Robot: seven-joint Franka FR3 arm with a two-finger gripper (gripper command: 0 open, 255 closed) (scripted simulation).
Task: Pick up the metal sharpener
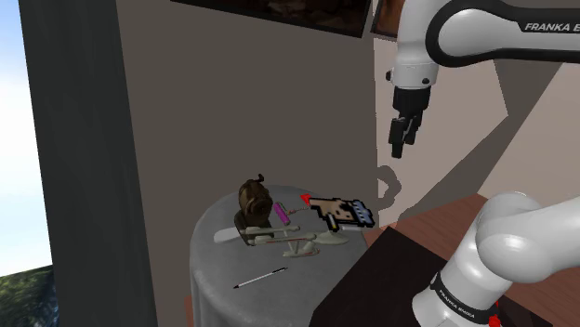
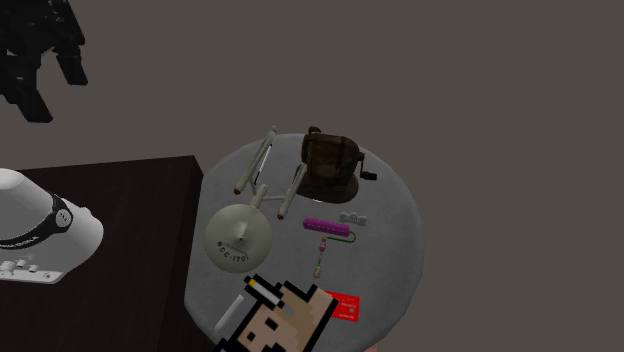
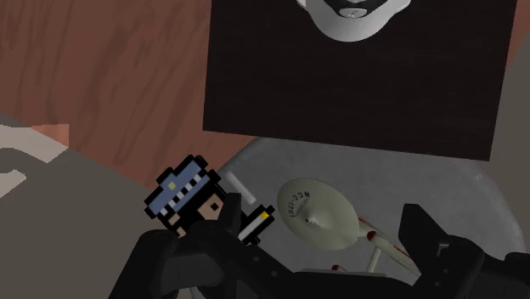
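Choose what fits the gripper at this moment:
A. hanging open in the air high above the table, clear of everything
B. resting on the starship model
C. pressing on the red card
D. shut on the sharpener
A: in the shoulder view the gripper hangs high above the round table with fingers apart, holding nothing, while the dark brown sharpener stands untouched on the tabletop.
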